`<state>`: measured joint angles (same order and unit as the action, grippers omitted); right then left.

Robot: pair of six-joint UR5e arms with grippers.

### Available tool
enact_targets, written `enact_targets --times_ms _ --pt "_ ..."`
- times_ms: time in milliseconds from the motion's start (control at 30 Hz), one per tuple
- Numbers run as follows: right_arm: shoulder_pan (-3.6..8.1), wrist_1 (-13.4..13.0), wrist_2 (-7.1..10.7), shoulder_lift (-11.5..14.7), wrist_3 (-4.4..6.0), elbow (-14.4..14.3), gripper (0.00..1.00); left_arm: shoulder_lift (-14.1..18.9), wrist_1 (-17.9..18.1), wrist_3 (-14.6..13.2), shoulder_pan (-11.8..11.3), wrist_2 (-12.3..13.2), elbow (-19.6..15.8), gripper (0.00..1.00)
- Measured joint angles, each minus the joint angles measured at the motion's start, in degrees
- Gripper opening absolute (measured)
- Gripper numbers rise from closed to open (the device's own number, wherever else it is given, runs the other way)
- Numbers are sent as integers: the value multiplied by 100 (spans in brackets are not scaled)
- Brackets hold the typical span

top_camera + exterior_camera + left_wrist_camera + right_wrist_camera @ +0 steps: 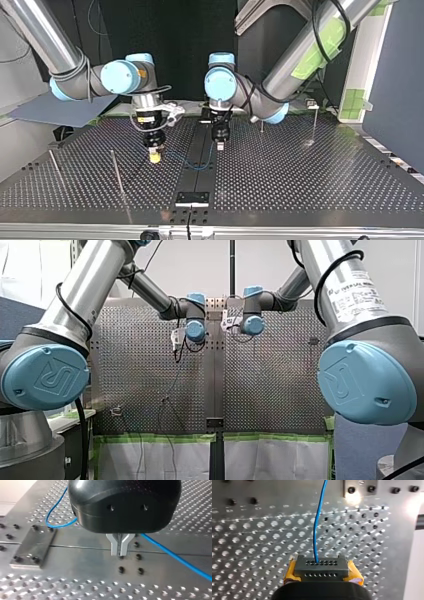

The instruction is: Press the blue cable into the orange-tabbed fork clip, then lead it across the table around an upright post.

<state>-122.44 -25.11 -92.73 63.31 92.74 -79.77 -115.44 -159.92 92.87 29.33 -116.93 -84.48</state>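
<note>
Thin blue cable [175,555] lies in a slack loop, a slim upright post [117,172] well apart.

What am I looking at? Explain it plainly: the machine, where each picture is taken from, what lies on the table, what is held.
Two robot arms work over a perforated metal table. One picture looks from behind the arms. One faces them from across the table, so the sides swap there. Two come from cameras on the wrists. The right claw, with yellow pads, is shut on a thin blue cable. The left claw is shut too; whether it pinches the cable I cannot tell. The cable lies in a loop between the claws. Thin upright posts stand on the table.
</note>
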Motion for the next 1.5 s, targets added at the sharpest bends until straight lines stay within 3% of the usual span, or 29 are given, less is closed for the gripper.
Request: enact_targets --times_ms 533,1000,1500 --pt "32 166 0 227 26 112 0 68 -514 68 42 14 645 0" --pt "163 184 9 395 97 132 0 66 -688 91 133 18 961 0" --pt "379 604 12 691 106 355 0 61 -1057 131 270 49 1528 0"
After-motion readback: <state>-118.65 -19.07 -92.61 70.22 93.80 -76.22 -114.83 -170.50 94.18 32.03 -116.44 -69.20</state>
